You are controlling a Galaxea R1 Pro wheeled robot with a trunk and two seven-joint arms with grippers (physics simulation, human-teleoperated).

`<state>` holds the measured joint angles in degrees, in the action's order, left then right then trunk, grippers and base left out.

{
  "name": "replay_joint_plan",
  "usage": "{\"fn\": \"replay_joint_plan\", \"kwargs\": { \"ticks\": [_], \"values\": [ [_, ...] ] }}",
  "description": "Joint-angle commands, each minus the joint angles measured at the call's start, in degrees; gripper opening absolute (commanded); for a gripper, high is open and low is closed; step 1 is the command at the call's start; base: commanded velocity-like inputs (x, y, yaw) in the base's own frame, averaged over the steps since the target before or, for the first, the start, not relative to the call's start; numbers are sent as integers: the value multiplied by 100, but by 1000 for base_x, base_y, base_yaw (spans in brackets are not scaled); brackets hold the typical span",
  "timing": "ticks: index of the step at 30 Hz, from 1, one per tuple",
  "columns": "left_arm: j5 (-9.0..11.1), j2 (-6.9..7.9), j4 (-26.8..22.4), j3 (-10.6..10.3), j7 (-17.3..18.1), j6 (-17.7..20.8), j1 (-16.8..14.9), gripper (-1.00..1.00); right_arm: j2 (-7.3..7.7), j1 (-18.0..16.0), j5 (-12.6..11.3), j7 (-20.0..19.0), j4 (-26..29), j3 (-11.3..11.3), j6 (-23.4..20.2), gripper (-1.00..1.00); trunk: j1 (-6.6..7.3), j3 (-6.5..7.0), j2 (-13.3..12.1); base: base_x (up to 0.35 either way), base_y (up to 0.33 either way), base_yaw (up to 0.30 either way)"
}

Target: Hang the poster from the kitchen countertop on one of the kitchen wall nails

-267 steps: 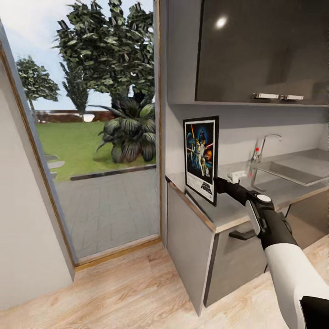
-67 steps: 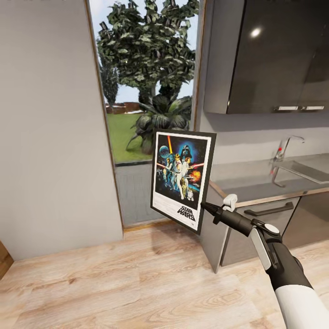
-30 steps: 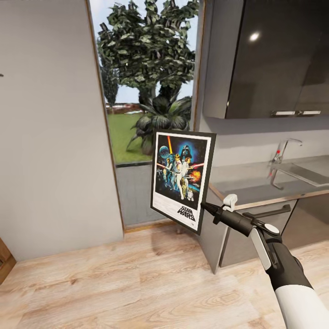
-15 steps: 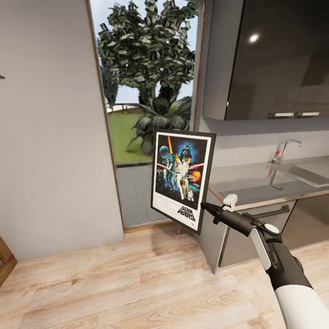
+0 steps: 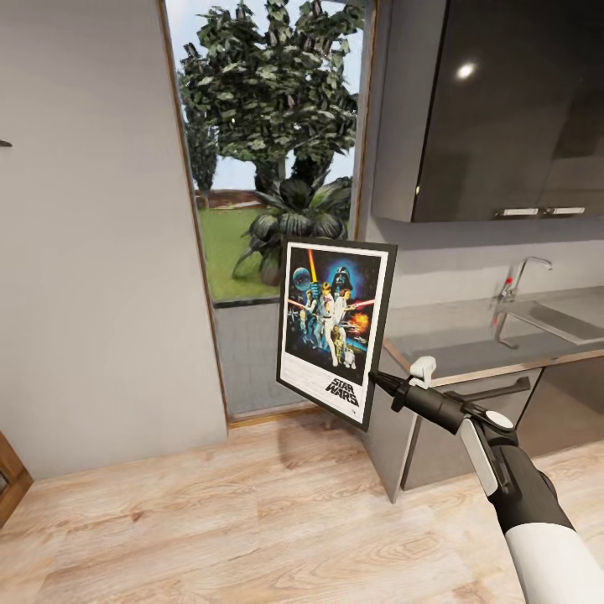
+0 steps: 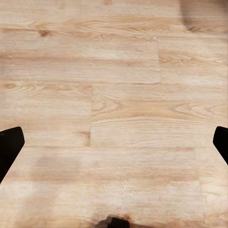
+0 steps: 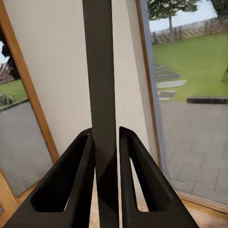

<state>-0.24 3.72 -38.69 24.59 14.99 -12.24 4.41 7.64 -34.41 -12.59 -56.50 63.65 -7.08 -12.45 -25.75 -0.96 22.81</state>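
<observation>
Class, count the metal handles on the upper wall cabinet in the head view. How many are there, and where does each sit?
2. Both sit along the dark cabinet's bottom edge above the sink: one nearer the window, one beside it. Others may lie out of frame.

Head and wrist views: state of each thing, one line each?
poster: lifted off the kitchen countertop, upright, not hung
right claw: shut on the poster's right edge
left claw: open, empty, over wooden floor
upper cabinet: closed
tap: no water visible
</observation>
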Motion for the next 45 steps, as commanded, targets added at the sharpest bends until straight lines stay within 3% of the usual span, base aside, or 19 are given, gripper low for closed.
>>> {"fn": "replay_joint_plan", "kwargs": {
  "ticks": [1, 20, 28, 45],
  "values": [
    [-3, -3, -4, 20, 39, -6, -2, 100, 1, -4, -59, -28, -1, -4, -73, -100, -4, -10, 11, 0, 0, 0],
    [-3, -3, -5, 28, 39, -13, -2, 100, 1, -4, -54, -30, -7, -4, -73, -100, -4, -10, 11, 0, 0, 3],
    [-3, -3, -7, 29, 39, -15, -2, 100, 1, -4, -28, -21, 4, -4, -73, -100, -4, -10, 11, 0, 22, 215],
    [-3, -3, -6, 29, 39, -6, -2, 100, 1, -4, -24, -27, 2, 3, -70, -100, -4, -10, 11, 0, 274, 86]
  ]
}}
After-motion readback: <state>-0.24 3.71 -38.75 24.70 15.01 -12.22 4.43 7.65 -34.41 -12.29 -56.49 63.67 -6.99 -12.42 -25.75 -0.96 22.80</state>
